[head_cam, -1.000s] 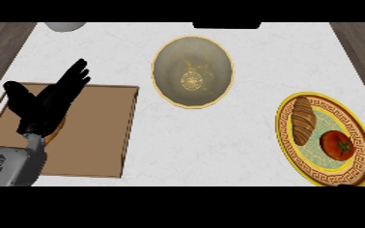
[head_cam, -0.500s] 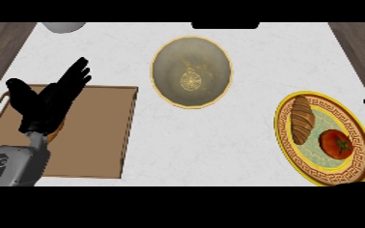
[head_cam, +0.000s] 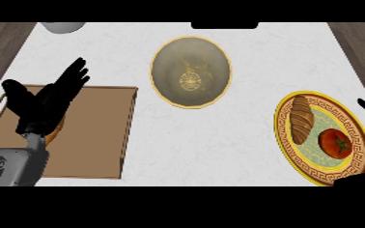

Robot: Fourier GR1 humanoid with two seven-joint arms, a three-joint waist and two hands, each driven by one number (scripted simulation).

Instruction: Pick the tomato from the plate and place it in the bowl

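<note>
A red tomato (head_cam: 335, 143) lies on the lower right part of a gold-rimmed plate (head_cam: 284, 137) at the counter's right side. An olive bowl (head_cam: 168, 72) with a gold rim stands empty at the middle back, well left of the plate. My left hand (head_cam: 44, 104) rests open at the left, fingers up, over a wooden board, far from both. Of my right hand (head_cam: 360, 101) only a small dark tip shows at the right edge, just beyond the plate's rim, and a larger dark part at the lower right corner, over the rim.
A croissant (head_cam: 301, 118) lies on the plate, left of the tomato. A brown cutting board (head_cam: 96, 130) covers the left front. A white vessel (head_cam: 63, 26) and a dark object (head_cam: 224, 25) sit at the back edge. White counter separates bowl and plate.
A dark tip of my right hand has come into view at the right edge beside the plate. The left hand, tomato and bowl have not moved.
</note>
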